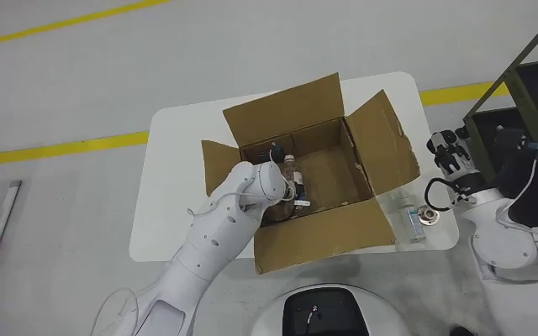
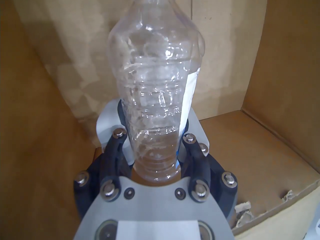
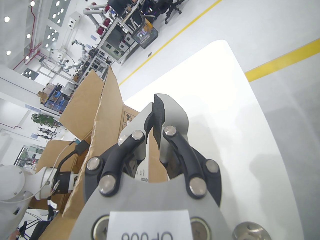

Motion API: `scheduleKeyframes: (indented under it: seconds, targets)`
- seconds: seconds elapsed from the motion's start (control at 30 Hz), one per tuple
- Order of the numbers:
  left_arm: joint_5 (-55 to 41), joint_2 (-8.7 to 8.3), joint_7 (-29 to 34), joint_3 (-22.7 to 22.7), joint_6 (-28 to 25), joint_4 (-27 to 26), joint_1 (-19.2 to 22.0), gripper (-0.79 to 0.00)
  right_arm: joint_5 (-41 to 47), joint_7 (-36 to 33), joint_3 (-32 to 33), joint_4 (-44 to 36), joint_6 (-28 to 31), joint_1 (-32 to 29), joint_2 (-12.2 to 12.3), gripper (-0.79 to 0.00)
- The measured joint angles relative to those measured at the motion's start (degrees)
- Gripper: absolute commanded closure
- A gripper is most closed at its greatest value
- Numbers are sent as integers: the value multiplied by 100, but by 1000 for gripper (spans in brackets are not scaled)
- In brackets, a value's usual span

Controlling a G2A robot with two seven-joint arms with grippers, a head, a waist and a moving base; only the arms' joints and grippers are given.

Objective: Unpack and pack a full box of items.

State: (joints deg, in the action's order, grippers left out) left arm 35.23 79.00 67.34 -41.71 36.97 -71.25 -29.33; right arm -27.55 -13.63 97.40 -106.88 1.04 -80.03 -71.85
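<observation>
An open cardboard box stands on the white table. My left arm is down inside it at its left end. There my left gripper is shut on the lower body of a clear plastic bottle with a white cap, which the top view shows as the bottle inside the box. The box floor beside it is bare. My right gripper is shut with nothing between its pads. It hangs past the table's right edge, where the top view shows the right gripper, apart from the box.
A second clear bottle lies on the table by the box's right front corner. A dark green cabinet stands off the table's right side. The box flaps are spread outward on all sides.
</observation>
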Motion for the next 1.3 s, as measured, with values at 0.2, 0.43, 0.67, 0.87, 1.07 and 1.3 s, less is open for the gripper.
scheduleKeyframes:
  seconds: [0.2,0.43,0.67,0.87,1.07,1.3]
  targets:
    - [-312,27,-81,378,81,379,286,-785,487,-136,130,-31,85,125,9,-243]
    - [-750,-24,-253,630,252,370,500,-785,1315,-662,217,108,440,305,36,-277]
    - [-791,-250,-331,566,329,-349,502,-785,1954,-1212,323,261,635,508,84,-677]
    - [-694,-541,-466,154,463,-1220,193,-785,1688,-1655,68,344,763,652,130,-619]
    - [-479,-834,-451,-427,449,-2204,-203,-785,1238,-1836,-259,490,641,798,161,-151]
    - [26,-1089,-761,-1172,268,-3422,-829,-785,976,-1807,-370,581,369,860,187,0]
